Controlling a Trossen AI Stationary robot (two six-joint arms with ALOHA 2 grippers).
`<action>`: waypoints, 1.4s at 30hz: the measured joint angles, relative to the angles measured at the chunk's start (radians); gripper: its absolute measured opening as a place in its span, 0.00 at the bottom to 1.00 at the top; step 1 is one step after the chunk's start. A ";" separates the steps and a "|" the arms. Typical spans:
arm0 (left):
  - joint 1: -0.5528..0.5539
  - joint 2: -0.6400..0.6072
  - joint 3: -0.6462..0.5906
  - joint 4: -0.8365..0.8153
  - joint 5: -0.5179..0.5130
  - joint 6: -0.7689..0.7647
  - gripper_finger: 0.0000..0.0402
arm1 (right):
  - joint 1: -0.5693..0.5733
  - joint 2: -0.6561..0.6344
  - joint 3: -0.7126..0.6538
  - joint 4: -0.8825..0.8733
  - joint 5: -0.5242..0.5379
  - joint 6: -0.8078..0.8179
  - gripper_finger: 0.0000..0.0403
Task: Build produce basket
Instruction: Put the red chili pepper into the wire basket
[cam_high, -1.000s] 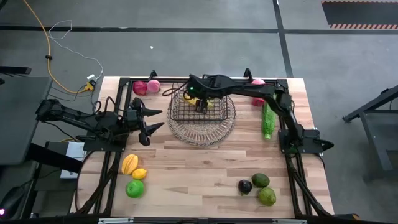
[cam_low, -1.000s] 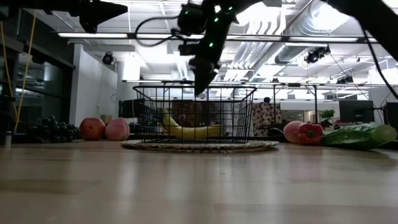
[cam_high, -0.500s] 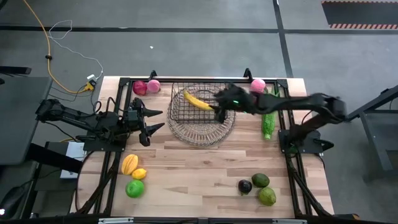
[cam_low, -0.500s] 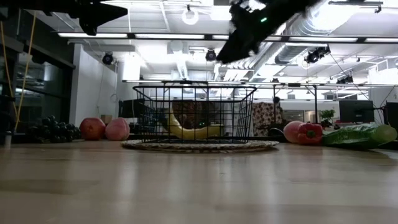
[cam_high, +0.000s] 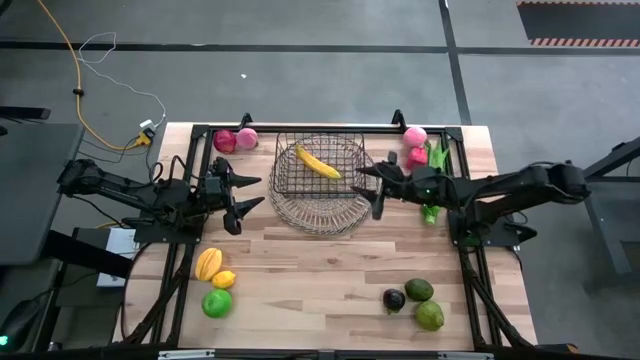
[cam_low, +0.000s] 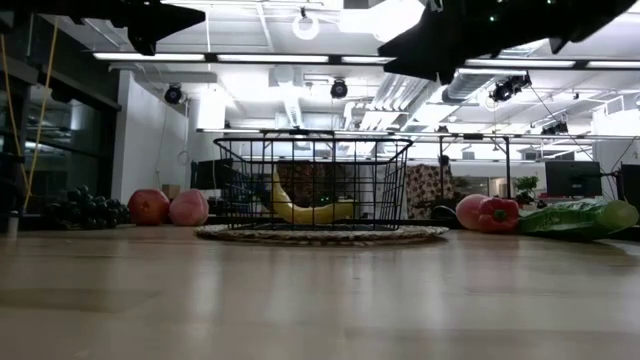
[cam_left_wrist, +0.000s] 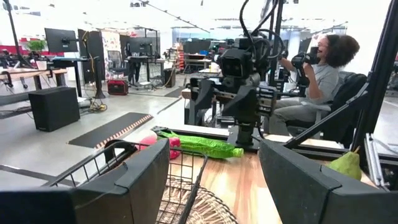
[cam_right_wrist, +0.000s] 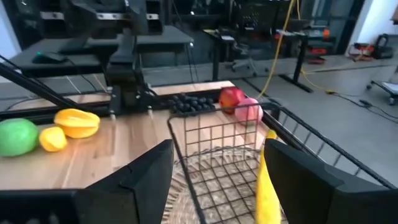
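Currently I'm hovering the right gripper (cam_high: 377, 190), fingers released and empty, beside the basket (cam_high: 322, 170); left gripper (cam_high: 240, 202) released too. Risk: clipping the rim, shifting basket and banana (cam_high: 317, 163).

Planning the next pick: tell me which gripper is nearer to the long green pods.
Right. The right gripper hangs open beside the basket, next to the long green pods. The left gripper waits open across the basket, far from them.
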 joint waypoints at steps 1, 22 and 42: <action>0.000 0.000 0.000 0.000 -0.001 0.009 0.59 | 0.005 0.000 -0.009 0.019 0.001 -0.005 0.60; 0.000 0.000 0.000 -0.003 -0.001 0.005 0.59 | 0.009 0.000 -0.008 0.047 0.008 -0.012 0.60; 0.000 0.000 0.000 -0.008 -0.001 0.005 0.59 | -0.074 0.000 -0.007 -0.386 0.735 0.415 0.60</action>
